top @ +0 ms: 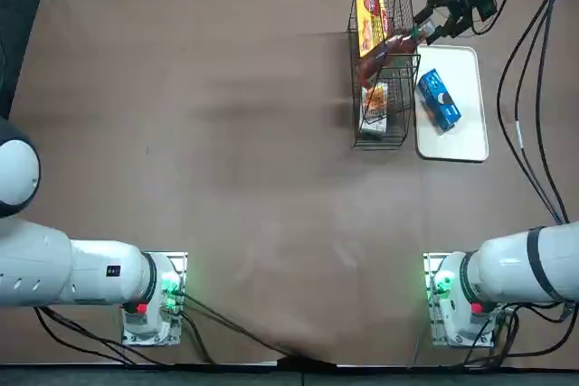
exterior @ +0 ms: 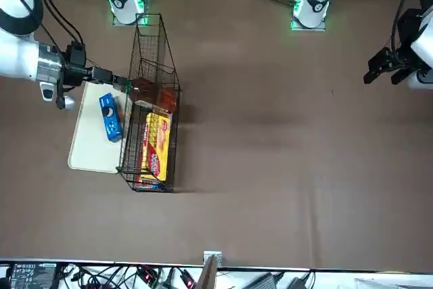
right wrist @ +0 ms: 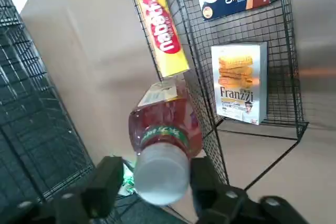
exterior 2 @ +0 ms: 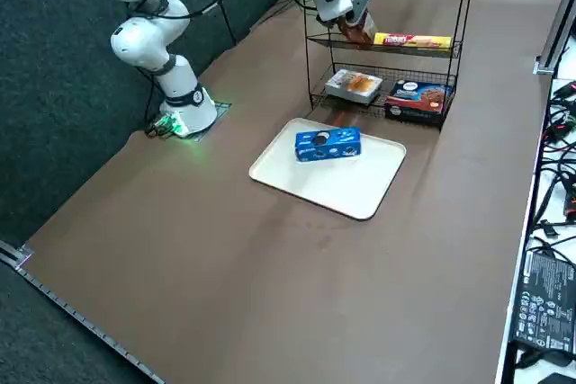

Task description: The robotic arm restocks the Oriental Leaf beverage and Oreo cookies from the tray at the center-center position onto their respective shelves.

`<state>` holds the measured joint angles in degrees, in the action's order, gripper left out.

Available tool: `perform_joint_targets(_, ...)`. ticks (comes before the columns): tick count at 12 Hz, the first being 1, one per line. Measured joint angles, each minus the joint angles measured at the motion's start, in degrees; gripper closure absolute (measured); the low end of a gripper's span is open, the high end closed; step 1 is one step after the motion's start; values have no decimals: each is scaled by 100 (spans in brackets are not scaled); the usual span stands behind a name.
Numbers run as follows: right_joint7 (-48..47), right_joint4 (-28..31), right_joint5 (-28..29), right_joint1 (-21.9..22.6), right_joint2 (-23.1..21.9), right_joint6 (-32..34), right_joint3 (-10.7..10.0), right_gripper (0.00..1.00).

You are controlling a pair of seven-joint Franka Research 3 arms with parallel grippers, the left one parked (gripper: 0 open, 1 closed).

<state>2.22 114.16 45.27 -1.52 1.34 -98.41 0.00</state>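
The Oriental Leaf beverage [right wrist: 165, 124], a clear bottle of reddish-brown tea with a white cap, lies on the middle shelf [exterior 2: 396, 49] of the black wire rack [exterior: 145, 38], cap end sticking out of the rack's side. My right gripper [right wrist: 157, 182] is open around the cap, with a narrow gap showing beside one finger. From overhead the gripper [top: 425, 32] is just right of the rack and the bottle [top: 384, 50] reaches in. The blue Oreo cookies packet [exterior 2: 328, 144] lies on the white tray [exterior 2: 351, 191] beside the rack.
A long yellow-and-red snack pack [exterior 2: 411, 40] shares the middle shelf with the bottle. On the bottom shelf sit a Franzzi box [right wrist: 239, 82] and a chocolate biscuit box [exterior 2: 418, 96]. Black cables [top: 534, 88] trail along the table's right side.
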Motion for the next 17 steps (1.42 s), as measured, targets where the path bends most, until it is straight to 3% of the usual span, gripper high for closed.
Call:
perform_joint_targets(2,3,-4,21,-1,-15,5,-8,4)
perform_joint_targets(3,5,-6,21,-2,-25,7,-15,0)
perform_joint_targets(17,99,-266,-368,-504,-113,298,-154,0)
